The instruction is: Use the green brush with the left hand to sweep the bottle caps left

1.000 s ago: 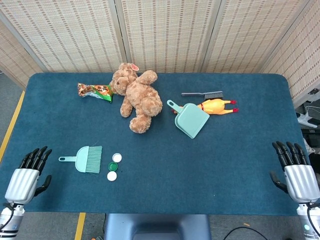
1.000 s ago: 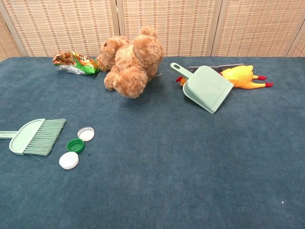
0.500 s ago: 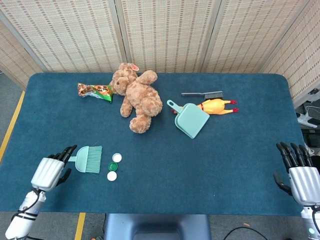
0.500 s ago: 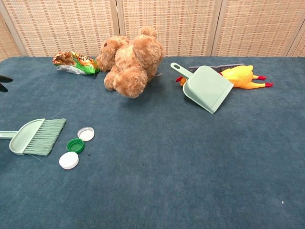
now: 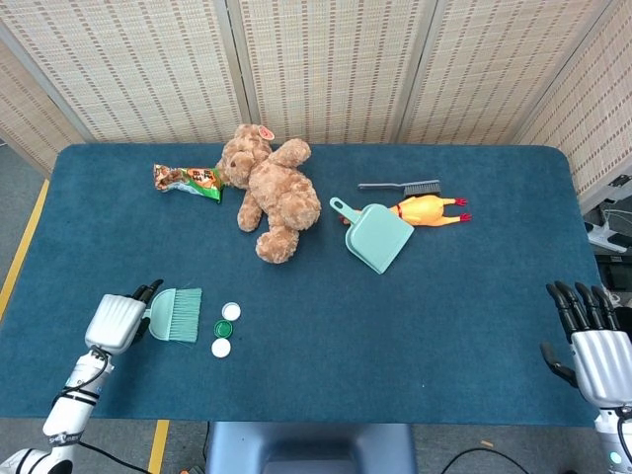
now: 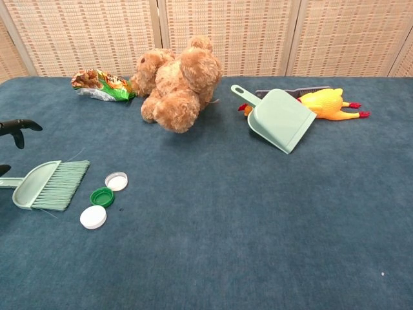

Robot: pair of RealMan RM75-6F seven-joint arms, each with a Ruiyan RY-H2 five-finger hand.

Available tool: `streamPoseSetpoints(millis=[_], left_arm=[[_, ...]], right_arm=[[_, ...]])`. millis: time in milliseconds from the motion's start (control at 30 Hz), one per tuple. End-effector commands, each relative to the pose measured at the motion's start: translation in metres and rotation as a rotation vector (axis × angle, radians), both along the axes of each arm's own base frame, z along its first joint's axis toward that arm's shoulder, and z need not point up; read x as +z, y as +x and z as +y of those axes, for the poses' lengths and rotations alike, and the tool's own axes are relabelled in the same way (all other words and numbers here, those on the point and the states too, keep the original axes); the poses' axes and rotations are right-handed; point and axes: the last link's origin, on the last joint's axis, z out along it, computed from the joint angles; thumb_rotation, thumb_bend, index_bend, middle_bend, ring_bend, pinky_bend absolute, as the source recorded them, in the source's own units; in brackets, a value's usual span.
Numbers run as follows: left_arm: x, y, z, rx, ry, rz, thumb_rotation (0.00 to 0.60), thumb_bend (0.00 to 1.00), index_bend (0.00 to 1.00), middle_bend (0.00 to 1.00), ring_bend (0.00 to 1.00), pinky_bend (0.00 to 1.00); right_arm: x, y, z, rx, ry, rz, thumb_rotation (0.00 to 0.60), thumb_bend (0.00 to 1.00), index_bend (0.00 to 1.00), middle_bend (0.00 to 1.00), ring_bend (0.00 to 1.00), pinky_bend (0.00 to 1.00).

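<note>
The green brush lies flat near the table's front left, bristles pointing right toward three bottle caps. These are a white cap, a green cap and a second white cap, all just right of the bristles. My left hand hovers over the brush handle and hides it in the head view. In the chest view the brush still rests on the table, with only dark fingertips of the left hand spread above its handle at the left edge. My right hand stays open at the front right, holding nothing.
A teddy bear and a snack packet lie at the back left. A green dustpan, a black brush and a yellow rubber chicken sit at the back right. The table's front edge runs close to both hands.
My left hand has moved right from the table's front left corner until it sits over the brush handle. The brush, the caps and my right hand have hardly moved.
</note>
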Motion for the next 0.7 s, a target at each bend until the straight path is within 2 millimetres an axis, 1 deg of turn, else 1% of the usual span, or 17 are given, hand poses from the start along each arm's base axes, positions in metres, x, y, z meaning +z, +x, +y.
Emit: streamPoseSetpoints(millis=[33, 133, 200, 300, 567, 700], left_arm=[[-0.013, -0.008, 0.000, -0.011, 0.013, 0.073, 0.600, 0.42, 0.16, 0.34, 0.65, 0.73], [-0.018, -0.016, -0.003, -0.014, 0.005, 0.106, 0.600, 0.41, 0.17, 0.33, 0.65, 0.73], [-0.023, -0.015, -0.002, -0.019, -0.001, 0.117, 0.600, 0.40, 0.17, 0.32, 0.65, 0.73], [-0.026, -0.019, -0.002, -0.012, 0.003, 0.134, 0.600, 0.40, 0.18, 0.32, 0.65, 0.73], [-0.025, -0.031, -0.001, -0.014, 0.017, 0.200, 0.600, 0.41, 0.19, 0.30, 0.66, 0.74], [-0.024, -0.040, -0.003, 0.001, 0.013, 0.237, 0.600, 0.41, 0.21, 0.30, 0.66, 0.74]], right_arm=[[0.002, 0.001, 0.002, 0.007, -0.003, -0.009, 0.600, 0.26, 0.00, 0.06, 0.00, 0.00], [0.003, 0.002, 0.003, 0.009, -0.003, -0.013, 0.600, 0.26, 0.00, 0.06, 0.00, 0.00], [0.003, 0.002, 0.003, 0.009, 0.000, -0.014, 0.600, 0.26, 0.00, 0.06, 0.00, 0.00], [0.003, 0.002, 0.003, 0.009, 0.005, -0.017, 0.600, 0.26, 0.00, 0.06, 0.00, 0.00], [0.002, 0.002, 0.003, -0.001, 0.023, -0.022, 0.600, 0.26, 0.00, 0.06, 0.00, 0.00], [0.002, 0.002, 0.004, -0.003, 0.027, -0.025, 0.600, 0.26, 0.00, 0.06, 0.00, 0.00]])
